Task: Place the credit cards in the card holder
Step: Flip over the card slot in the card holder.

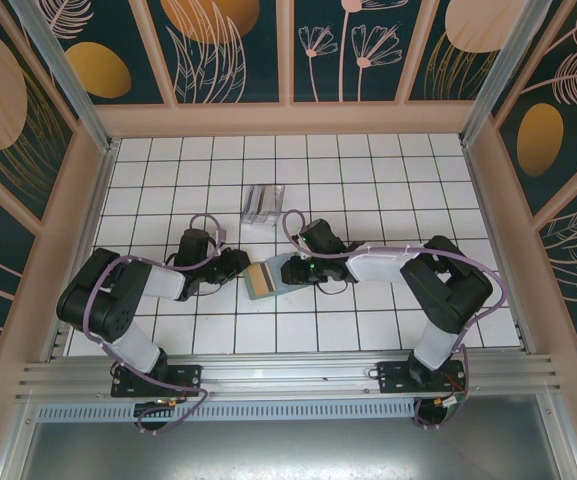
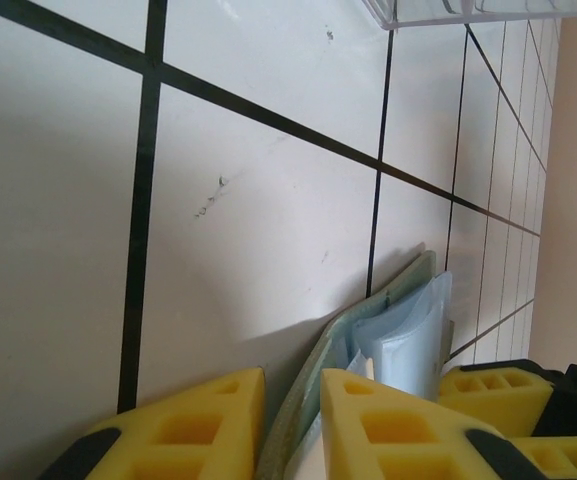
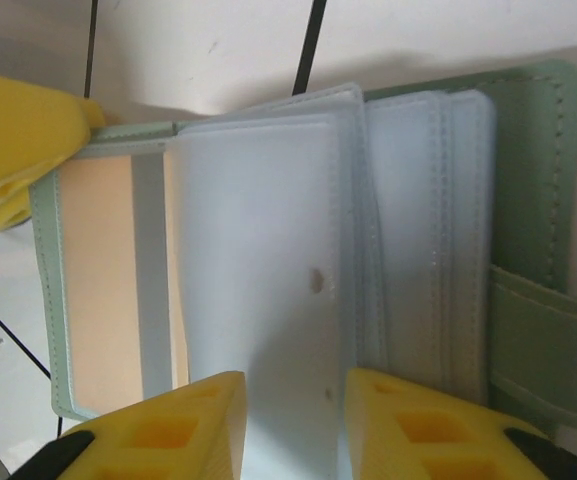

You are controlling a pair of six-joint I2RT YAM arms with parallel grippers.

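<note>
Currently: card holder open, tilted, centre of top view. Left end effector part open around its green cover edge. Right end effector straddles clear sleeve; whether it grips, cannot tell.

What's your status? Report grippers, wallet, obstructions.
Left gripper part open around cover edge of sage-green folding wallet. Right gripper part open over its clear sleeves. Clear plastic box behind, apart; nothing blocking.
</note>
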